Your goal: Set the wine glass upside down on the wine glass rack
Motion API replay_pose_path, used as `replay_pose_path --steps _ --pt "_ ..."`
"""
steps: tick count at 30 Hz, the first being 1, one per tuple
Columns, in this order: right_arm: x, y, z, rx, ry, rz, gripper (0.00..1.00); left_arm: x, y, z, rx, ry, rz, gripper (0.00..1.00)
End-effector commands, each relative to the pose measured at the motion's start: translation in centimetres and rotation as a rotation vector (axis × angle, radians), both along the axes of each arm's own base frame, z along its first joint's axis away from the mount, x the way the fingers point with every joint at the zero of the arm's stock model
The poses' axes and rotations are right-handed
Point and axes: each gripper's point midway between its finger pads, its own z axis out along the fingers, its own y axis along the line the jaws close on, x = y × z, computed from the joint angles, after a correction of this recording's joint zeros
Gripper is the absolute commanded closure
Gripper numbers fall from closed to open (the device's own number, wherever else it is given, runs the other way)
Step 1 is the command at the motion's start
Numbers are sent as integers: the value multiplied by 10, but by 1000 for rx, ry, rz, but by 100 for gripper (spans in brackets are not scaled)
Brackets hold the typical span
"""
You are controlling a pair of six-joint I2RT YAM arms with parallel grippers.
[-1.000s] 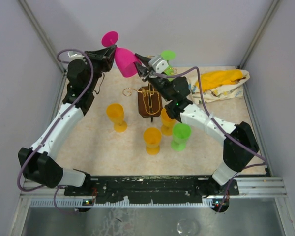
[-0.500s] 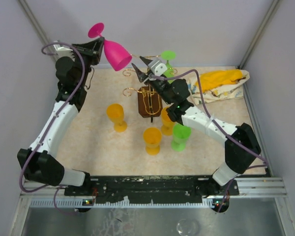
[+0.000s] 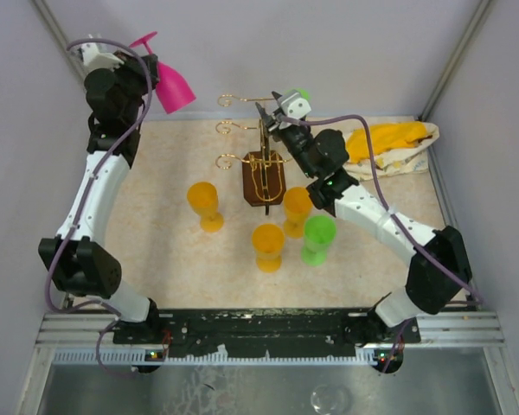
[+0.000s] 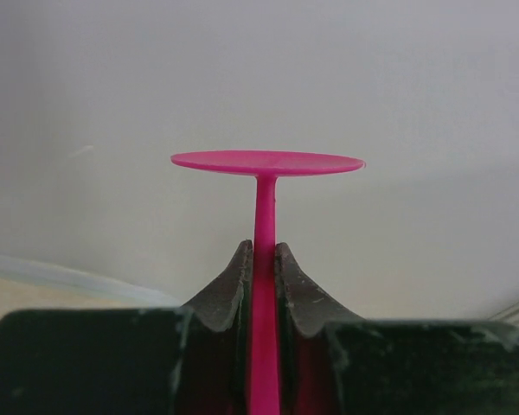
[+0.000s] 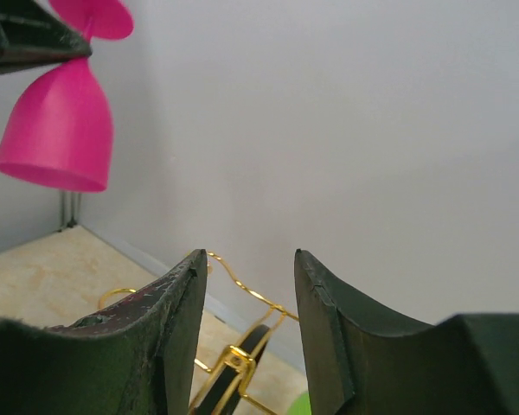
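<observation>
Left wrist: wine glass point(image 4: 266, 163) bowl cut off at bottom edge, behind left pincer point(image 4: 261, 252). Right wrist: wine glass rack point(image 5: 235, 356) mostly hidden by right pincer point(image 5: 246, 259). Top: rack's right-side arms covered by right arm point(image 3: 363, 207); 1 green item point(image 3: 304, 94) hanging on rack's right side too covered to identify.

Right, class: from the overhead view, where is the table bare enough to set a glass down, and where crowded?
Bare: back-left, between rack and left arm; the front strip near the arm bases. Crowded: centre, three orange glasses and a green glass beside the rack; yellow cloth fills back-right.

No legible text, labels or numbers.
</observation>
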Motion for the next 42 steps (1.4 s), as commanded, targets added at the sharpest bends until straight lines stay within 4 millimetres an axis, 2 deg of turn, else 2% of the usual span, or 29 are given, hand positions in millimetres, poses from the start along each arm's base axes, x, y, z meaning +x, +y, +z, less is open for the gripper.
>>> replay_pose_path --steps 1,6,9,14,18,22,23,26,29,33,38,42 --pt "-3 -40 33 35 -30 -115 54 23 15 -47 330 95 80 100" --pt "0 -65 35 14 -5 -190 54 26 5 -82 483 40 28 100" --pt "-1 -76 34 5 0 -221 53 25 1 -104 524 14 3 100" --pt "-1 -88 28 1 15 -248 53 23 -20 -129 555 -82 -115 100" --pt "0 -92 24 -6 23 -261 52 23 -37 -143 568 -157 -232 100" --pt "-1 -98 23 -4 24 -275 52 15 -60 -167 552 -237 -468 100" --pt "-1 -99 23 -5 25 -279 52 12 -61 -164 524 -279 -492 100" --pt "-1 -103 22 -8 26 -292 52 10 -62 -173 464 -303 -538 100" --pt "0 -106 19 -14 31 -304 52 14 -66 -182 474 -293 -567 100" --pt "2 -107 16 -21 37 -311 52 11 -71 -188 484 -324 -593 100" --pt "6 -105 14 -31 42 -315 52 9 -87 -194 524 -366 -632 100" --pt "8 -104 14 -35 44 -316 52 15 -97 -200 533 -366 -644 100"
